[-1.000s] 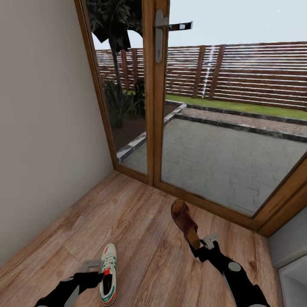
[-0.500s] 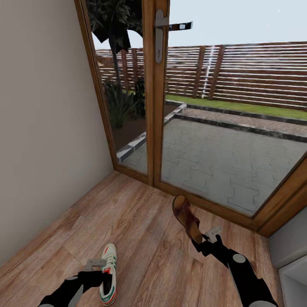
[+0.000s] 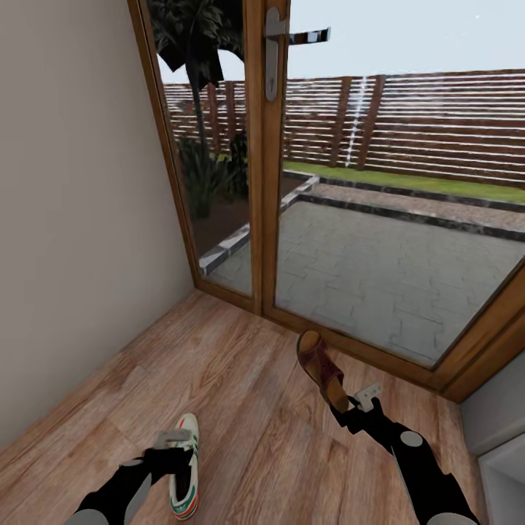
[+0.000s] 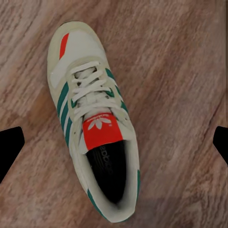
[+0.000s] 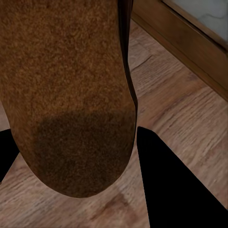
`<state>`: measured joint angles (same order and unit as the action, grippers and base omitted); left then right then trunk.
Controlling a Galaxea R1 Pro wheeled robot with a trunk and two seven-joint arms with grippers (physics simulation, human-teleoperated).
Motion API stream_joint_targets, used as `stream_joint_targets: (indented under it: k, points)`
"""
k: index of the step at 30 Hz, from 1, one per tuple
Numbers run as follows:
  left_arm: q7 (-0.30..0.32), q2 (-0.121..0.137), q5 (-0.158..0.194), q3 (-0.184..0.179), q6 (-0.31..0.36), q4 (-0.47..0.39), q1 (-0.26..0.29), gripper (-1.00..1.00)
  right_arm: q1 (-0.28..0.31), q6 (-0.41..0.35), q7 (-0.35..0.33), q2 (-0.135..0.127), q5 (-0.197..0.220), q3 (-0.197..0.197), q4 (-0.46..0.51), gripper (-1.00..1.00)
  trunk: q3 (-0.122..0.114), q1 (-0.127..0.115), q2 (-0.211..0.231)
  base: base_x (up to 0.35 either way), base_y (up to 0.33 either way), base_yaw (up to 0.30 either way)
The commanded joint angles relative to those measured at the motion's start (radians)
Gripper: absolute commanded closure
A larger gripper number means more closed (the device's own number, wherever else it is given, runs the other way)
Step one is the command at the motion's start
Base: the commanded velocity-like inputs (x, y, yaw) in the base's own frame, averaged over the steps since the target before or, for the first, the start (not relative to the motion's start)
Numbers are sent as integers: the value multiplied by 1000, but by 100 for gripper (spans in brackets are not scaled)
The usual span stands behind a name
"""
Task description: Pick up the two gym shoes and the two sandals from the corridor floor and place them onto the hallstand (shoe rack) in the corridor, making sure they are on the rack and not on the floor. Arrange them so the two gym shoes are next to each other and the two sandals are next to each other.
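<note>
1. The corridor floor (image 3: 240,379) is brown wood, running up to a big glass door (image 3: 379,219) with a patio outside
2. One gym shoe (image 3: 184,467) lies flat on the floor by the left gripper (image 3: 173,448). Its fingers (image 4: 10,147) are wide apart on both sides of the shoe, not touching it
3. The shoe looks no different from a second ago, but the left arm has crept over it, so a grab is probably next
4. One sandal (image 3: 321,368) is clamped at its heel by the right gripper (image 3: 355,410), near the door
5. The sandal has tipped a bit, so it seems to be lifting, ready for the rack
</note>
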<state>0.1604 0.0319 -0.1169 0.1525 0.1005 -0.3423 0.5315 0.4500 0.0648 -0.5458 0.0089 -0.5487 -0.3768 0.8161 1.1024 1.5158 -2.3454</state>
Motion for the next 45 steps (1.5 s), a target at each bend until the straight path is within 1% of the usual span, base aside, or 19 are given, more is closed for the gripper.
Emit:
stream_joint_targets:
  k: [1,5,6,10,11,15,22,30,32,33,38,41,45]
  points:
    - [6,-8,-11,8,-3,-5,-2,-100,1,4,-6,1,-6,-5,1,100,4,4,-8,0,0,0]
    - [4,-16,-12,8,-39,-9,-5,-100,1,3,-6,1,-7,-5,1,100,17,19,-36,0,0,0]
    - [2,-18,-12,8,-66,-10,-7,-100,1,3,-6,1,-6,-5,1,100,20,23,-43,0,0,0]
    - [1,-19,-12,8,-126,-7,-10,-100,1,3,-6,2,-6,-5,2,100,35,38,-71,0,0,0]
    - [1,-17,-9,8,-153,-5,-11,-100,1,3,-6,2,-5,-5,2,100,39,42,-78,0,0,0]
    - [0,-16,-5,11,-197,-1,-13,-100,1,3,-6,2,-5,-5,5,100,57,57,-106,0,0,0]
    - [-2,-21,-2,13,-218,1,-16,-100,1,3,-5,2,-5,-3,24,100,90,84,-155,0,0,0]
    - [-5,-20,0,20,-232,2,-17,-100,1,3,-5,2,-5,-3,36,100,133,88,-156,0,0,0]
    - [-14,-19,4,20,-248,3,-18,-100,1,3,-5,2,-5,-3,36,100,144,89,-157,0,0,0]
    - [-30,-18,13,21,-262,3,-19,-100,1,3,-5,2,-5,-3,37,100,150,89,-157,0,0,0]
    - [-53,-18,25,21,-271,3,-21,-100,1,3,-5,2,-5,-2,37,100,177,91,-158,0,0,0]
    - [-55,-22,26,21,-272,3,-19,-100,1,3,-5,2,-5,-1,37,100,193,93,-159,0,0,0]
    - [-59,-24,27,21,-272,12,-19,-100,1,3,-5,3,-5,-1,37,100,195,93,-159,0,0,0]
